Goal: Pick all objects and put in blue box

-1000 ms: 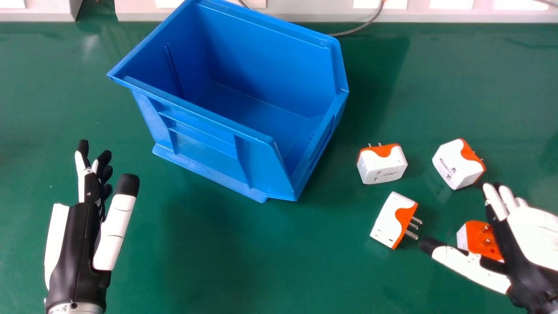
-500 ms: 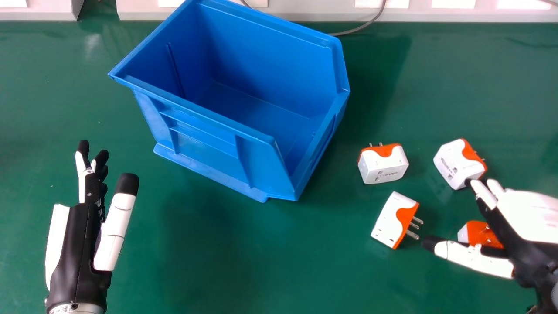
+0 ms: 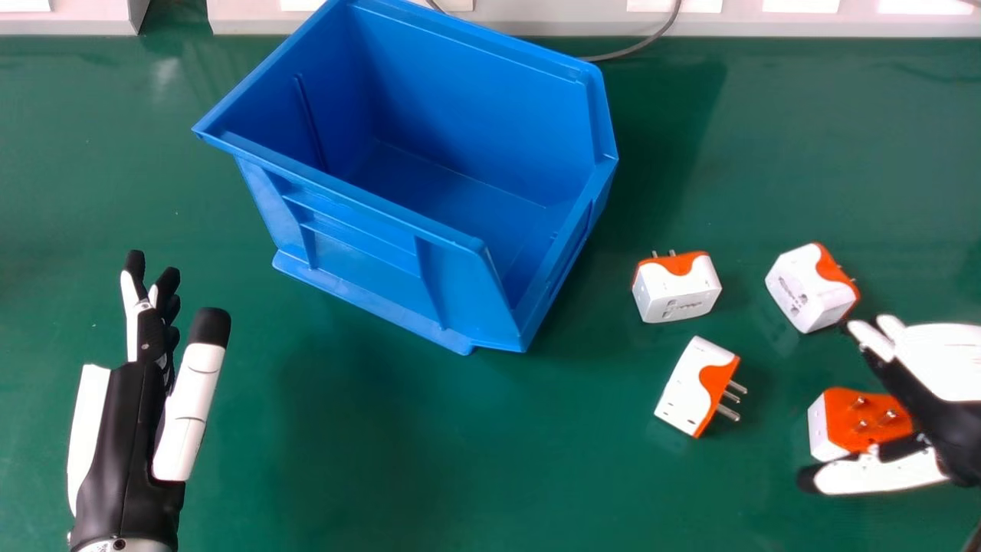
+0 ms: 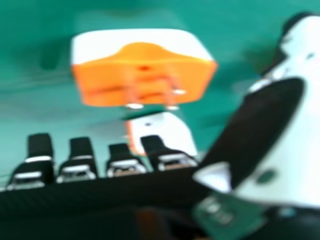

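The left hand [image 3: 126, 437] is pairing black casing with white panels. The right hand [image 3: 939, 364] is showing a black-tipped white thumb [image 3: 881, 474].

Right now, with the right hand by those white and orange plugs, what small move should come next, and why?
I'd probably lower the right hand slightly and start curling it round the plug with its prongs up. From the head view, that plug appears between the open fingers and thumb, and it lies outside the blue box.
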### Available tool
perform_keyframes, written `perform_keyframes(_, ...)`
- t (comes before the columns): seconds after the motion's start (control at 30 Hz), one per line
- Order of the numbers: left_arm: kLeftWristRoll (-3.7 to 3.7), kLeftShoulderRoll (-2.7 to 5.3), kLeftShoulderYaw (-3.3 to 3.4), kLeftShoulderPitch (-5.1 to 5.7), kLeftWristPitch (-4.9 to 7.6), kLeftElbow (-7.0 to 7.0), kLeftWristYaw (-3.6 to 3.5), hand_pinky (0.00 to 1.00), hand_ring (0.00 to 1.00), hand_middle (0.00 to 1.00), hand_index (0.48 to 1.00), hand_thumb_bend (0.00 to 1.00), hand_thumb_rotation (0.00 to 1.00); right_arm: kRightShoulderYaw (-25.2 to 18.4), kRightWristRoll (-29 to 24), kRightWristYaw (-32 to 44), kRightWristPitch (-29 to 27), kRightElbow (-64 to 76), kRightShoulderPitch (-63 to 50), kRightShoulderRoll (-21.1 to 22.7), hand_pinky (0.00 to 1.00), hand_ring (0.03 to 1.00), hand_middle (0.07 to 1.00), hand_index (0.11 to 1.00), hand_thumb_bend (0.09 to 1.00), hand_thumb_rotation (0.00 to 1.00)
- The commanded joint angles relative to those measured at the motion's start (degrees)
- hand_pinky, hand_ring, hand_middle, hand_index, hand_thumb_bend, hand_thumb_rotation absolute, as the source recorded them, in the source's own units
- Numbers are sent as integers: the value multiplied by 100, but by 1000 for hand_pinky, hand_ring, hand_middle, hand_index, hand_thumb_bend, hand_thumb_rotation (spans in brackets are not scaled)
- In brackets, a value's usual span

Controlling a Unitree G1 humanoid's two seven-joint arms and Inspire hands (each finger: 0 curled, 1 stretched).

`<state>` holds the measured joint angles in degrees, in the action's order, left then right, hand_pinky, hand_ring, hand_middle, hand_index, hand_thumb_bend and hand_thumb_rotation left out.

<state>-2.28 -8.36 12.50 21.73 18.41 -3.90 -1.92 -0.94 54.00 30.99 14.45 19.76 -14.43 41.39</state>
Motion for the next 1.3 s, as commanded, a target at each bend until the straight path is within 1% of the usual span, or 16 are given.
perform_keyframes(0.0, 60, -97, 70, 35, 114, -124, -43, 1000, 1000, 1000, 993, 729, 1000, -72, 52, 59, 35, -10, 41, 145, 913, 952, 995, 963, 656, 520)
perform_keyframes(0.1, 113, -115, 102, 55, 80, -160, -99, 1000, 1000, 1000, 995, 726, 1000, -56, 58, 163, 64, -11, 35, 197, 915, 953, 996, 963, 667, 504)
perform_keyframes(0.2, 124, -123, 123, 66, 49, -191, -126, 1000, 1000, 1000, 998, 721, 1000, -80, 21, 188, -8, -47, 26, 270, 916, 953, 996, 962, 684, 472)
perform_keyframes(0.4, 149, -137, 164, 110, -22, -250, -167, 1000, 1000, 1000, 1000, 715, 1000, -55, -26, 104, -288, -289, 41, 487, 916, 953, 993, 954, 687, 459)
perform_keyframes(0.47, 155, -136, 169, 137, -48, -297, -179, 1000, 1000, 1000, 1000, 713, 1000, 13, 15, 54, -429, -368, 58, 566, 916, 953, 990, 951, 684, 453)
perform_keyframes(0.57, 160, -133, 171, 203, -100, -416, -191, 1000, 1000, 1000, 1000, 713, 1000, 61, 24, 22, -587, -425, 106, 646, 916, 953, 990, 951, 684, 453)
perform_keyframes(0.73, 164, -138, 177, 233, -149, -462, -201, 1000, 1000, 1000, 1000, 714, 1000, 141, 1, 84, -718, -568, 264, 707, 896, 941, 969, 933, 662, 473)
perform_keyframes(0.87, 159, -135, 176, 281, -190, -553, -200, 1000, 1000, 1000, 1000, 712, 1000, 275, 9, 54, -843, -817, 467, 751, 885, 933, 962, 928, 636, 502)
perform_keyframes(1.0, 156, -135, 179, 293, -184, -553, -201, 1000, 1000, 1000, 1000, 713, 1000, 337, -74, 29, -856, -988, 604, 700, 873, 927, 959, 923, 629, 505)
perform_keyframes(1.1, 143, -138, 177, 305, -221, -601, -195, 1000, 1000, 1000, 1000, 717, 1000, 383, -66, 83, -832, -1038, 676, 700, 867, 919, 948, 908, 627, 502)
perform_keyframes(1.17, 149, -145, 184, 307, -229, -602, -200, 1000, 1000, 1000, 1000, 726, 1000, 417, -49, 117, -811, -1075, 728, 707, 868, 917, 944, 906, 625, 503)
perform_keyframes(1.27, 160, -144, 185, 333, -246, -647, -210, 1000, 1000, 1000, 1000, 736, 1000, 501, 6, 79, -841, -1193, 812, 732, 868, 916, 945, 907, 615, 510)
